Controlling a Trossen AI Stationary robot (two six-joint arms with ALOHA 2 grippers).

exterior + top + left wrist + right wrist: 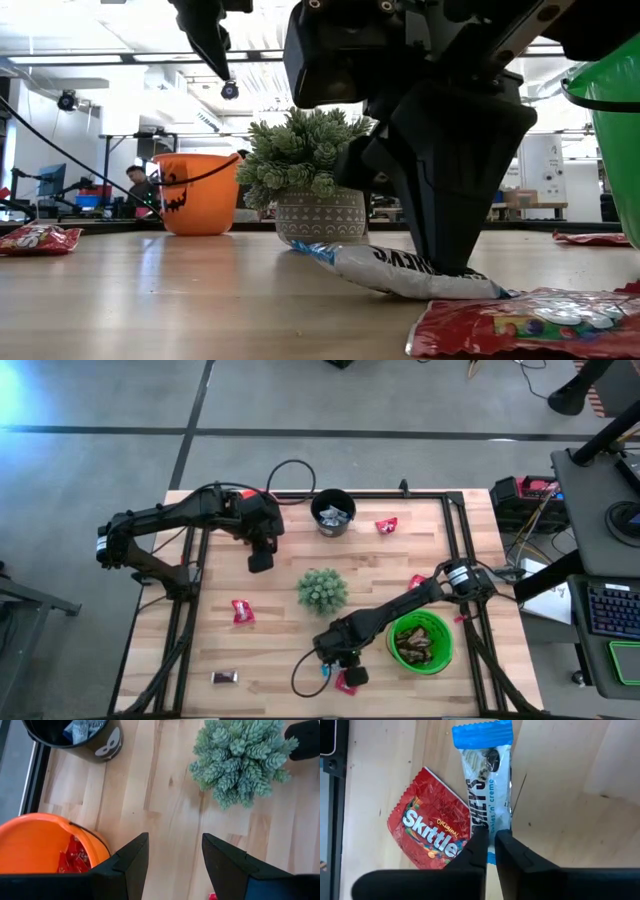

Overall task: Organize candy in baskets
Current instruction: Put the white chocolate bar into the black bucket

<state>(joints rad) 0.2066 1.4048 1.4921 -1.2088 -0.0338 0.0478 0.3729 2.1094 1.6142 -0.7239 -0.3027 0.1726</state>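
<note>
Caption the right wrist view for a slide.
Right gripper shut on top of a blue-and-white candy bar beside a red candy pack on the wooden table.

– Where is my right gripper [490,851]?
– On the cookie bar [487,800], Skittles pack [431,827] beside it, plant [322,590] behind, bucket [423,642] to its right.

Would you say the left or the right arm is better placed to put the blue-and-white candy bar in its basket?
Right: its gripper is already at the blue-and-white candy bar. The left gripper hangs open near the orange basket.
</note>
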